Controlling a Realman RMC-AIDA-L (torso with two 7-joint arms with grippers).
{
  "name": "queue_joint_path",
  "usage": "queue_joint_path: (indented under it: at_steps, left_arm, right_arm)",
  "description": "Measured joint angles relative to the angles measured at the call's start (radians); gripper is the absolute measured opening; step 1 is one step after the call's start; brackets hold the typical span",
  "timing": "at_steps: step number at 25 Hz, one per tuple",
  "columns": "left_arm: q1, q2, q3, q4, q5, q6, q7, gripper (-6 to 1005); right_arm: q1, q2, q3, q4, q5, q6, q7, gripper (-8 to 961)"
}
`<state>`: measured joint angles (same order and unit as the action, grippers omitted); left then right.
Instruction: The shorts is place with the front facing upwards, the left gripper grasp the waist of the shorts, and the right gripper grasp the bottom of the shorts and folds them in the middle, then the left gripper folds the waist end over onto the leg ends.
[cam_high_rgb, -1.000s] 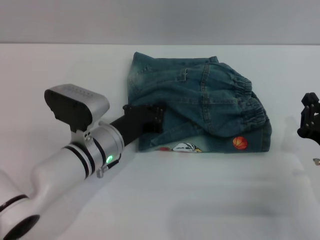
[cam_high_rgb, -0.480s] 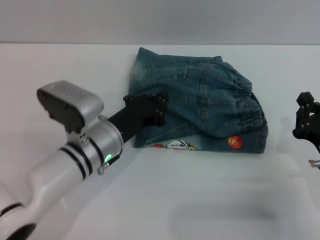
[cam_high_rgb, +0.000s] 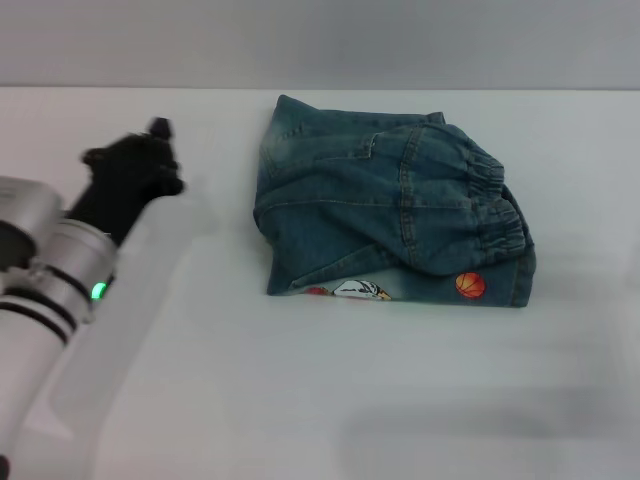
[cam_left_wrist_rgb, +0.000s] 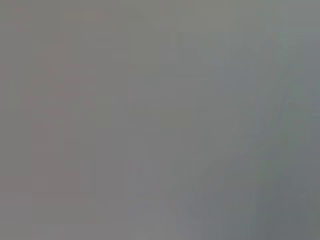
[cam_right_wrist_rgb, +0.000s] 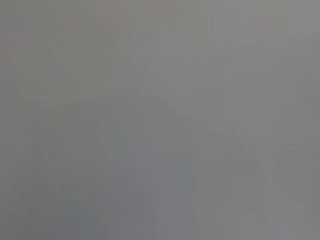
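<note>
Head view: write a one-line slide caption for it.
Folded denim shorts lie on the white table, waistband on top, the left claw off to their left, holding nothing.

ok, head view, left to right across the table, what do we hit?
left arm with green light → left gripper, off the cloth → bare table → folded shorts, with the cartoon print then the orange basketball patch along the near edge. Right gripper is not in view.
</note>
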<state>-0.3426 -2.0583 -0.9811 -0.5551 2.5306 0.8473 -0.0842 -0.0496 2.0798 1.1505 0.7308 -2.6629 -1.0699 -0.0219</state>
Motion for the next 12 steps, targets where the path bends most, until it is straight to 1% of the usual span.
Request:
queue_joint_path:
  at_steps: [3,6,8,9,12]
  left_arm:
    - [0.024,0.001,-0.053,0.005,0.002,0.028,0.003,118]
    - [0.045,-0.005,-0.078,0.005,0.005,0.039,0.004,123]
    - [0.051,-0.004,-0.058,0.008,0.007,0.049,0.006,126]
    - [0.054,-0.003,-0.043,0.014,0.010,0.062,0.010,158]
    - [0.051,-0.005,0.002,0.054,0.014,0.126,0.035,252]
  right_arm:
    - [0.031,-0.001,0.005,-0.053,0.103,-0.022,-0.002,0]
    - [0.054,-0.002,0.000,-0.087,0.117,-0.023,-0.002,79]
    - [0.062,0.000,-0.004,-0.101,0.118,-0.030,-0.003,132]
    - [0.066,0.001,-0.006,-0.107,0.118,-0.036,-0.003,158]
    - [0.073,0.002,-0.018,-0.120,0.116,-0.056,-0.003,296]
